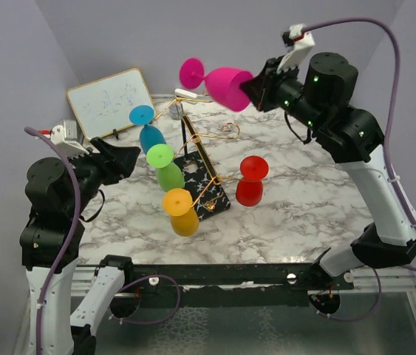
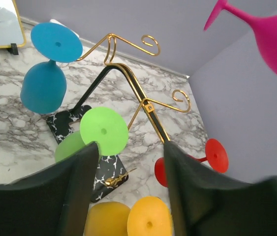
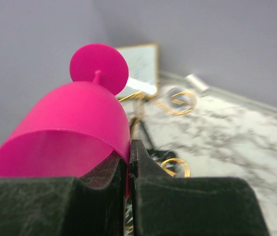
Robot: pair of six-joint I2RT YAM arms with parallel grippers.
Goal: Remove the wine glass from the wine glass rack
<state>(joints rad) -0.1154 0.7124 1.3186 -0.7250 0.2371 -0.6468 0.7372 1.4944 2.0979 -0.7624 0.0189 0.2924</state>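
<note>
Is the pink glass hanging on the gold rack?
No, the right gripper pinches the pink glass by its rim and holds it in the air, apart from the gold rack.

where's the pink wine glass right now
Top view: the pink wine glass is in the air at the back, rim pinched by the right end effector, up and right of the gold wine glass rack.
</note>
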